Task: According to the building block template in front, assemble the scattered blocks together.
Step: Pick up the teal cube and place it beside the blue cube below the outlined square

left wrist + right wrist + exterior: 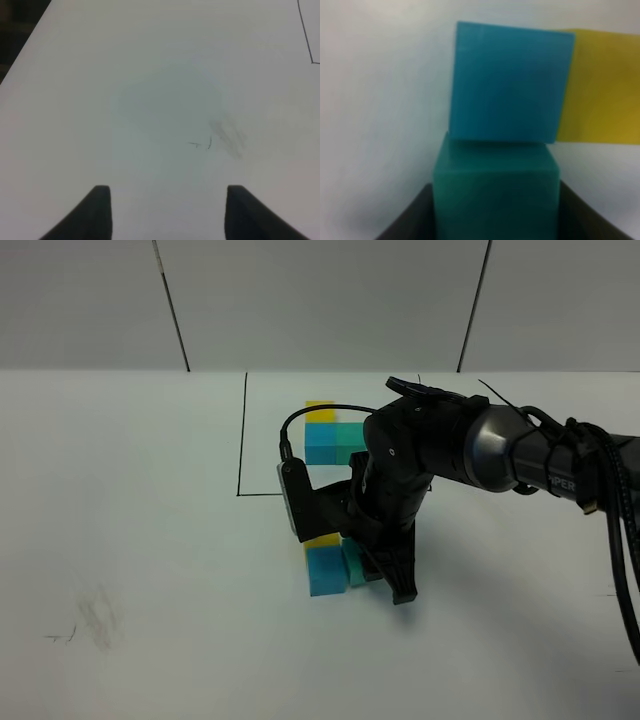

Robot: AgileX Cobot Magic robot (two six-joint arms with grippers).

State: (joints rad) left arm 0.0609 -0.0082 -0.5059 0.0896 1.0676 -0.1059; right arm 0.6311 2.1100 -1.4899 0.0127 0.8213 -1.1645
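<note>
The building block template [332, 436] is an L of yellow, blue and teal-green cubes inside a black drawn rectangle at the back. In front of it lie the scattered blocks: yellow [322, 538], sky-blue [325, 573] and teal-green [356, 566], close together in a similar L. My right gripper [376, 577] reaches down over them and is shut on the teal-green block [495, 185], which touches the sky-blue block [507, 82]; the yellow block [600, 85] adjoins the blue one. My left gripper [167, 212] is open and empty above bare table; it does not show in the exterior view.
A grey pencil smudge [95, 620] marks the table at the front left; it also shows in the left wrist view [227, 135]. The table's far edge meets a grey panelled wall [320, 300]. The right arm's cables [610, 540] run off to the right.
</note>
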